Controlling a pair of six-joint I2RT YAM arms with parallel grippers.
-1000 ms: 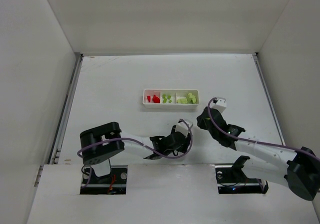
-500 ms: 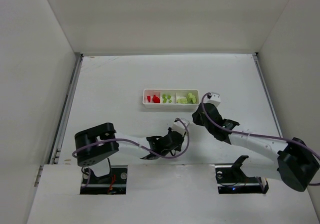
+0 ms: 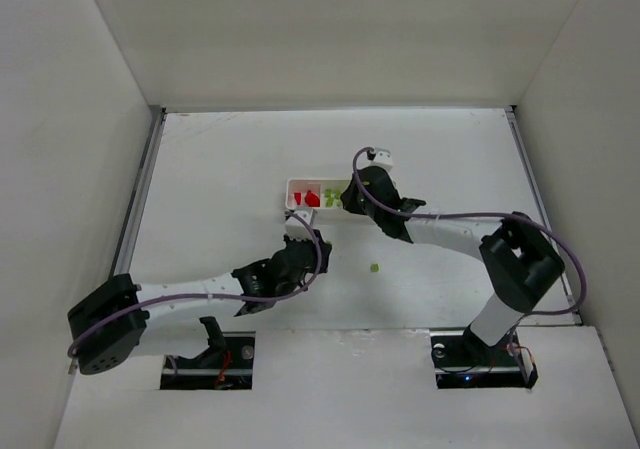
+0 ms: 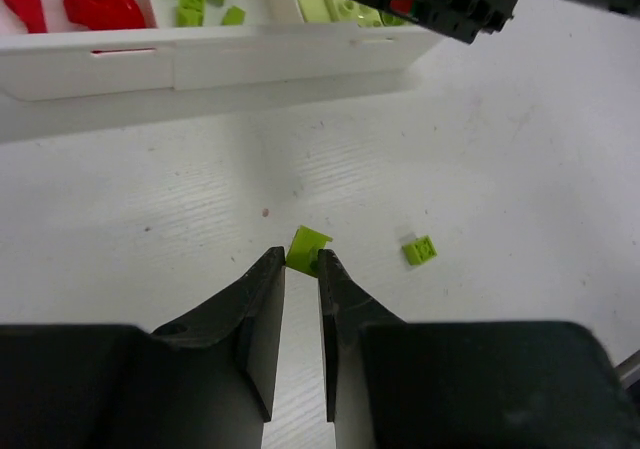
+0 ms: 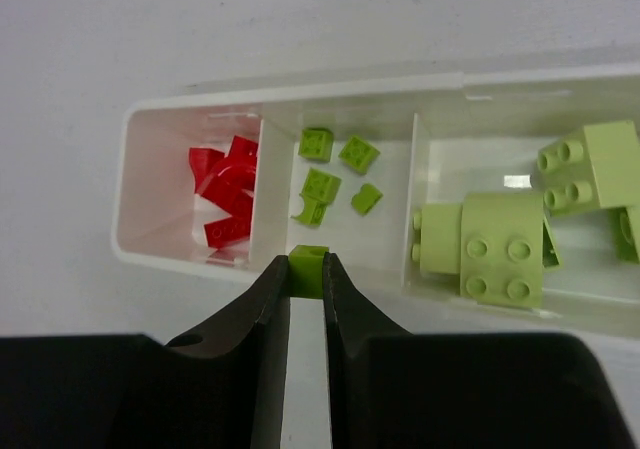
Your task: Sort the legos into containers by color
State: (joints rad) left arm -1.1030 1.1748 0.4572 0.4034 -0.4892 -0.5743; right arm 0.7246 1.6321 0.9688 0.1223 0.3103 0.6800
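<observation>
Green brick [image 5: 308,269] sits pinched in the right claw [image 5: 306,273], centre frame, over the tray's [image 5: 145,189] middle section, where small greens [image 5: 320,184] lie. The left claw [image 4: 301,269] clamps a second piece [image 4: 306,246], likely bound there too; a stray brick [image 4: 420,250] lies on the bench [image 4: 500,169] just right of it.

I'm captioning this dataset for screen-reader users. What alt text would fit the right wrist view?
The right gripper pinches a small yellow-green brick at the near wall of a white tray, by its middle compartment. The left compartment holds red pieces, the middle five small green bricks, and the right larger pale green bricks.
</observation>
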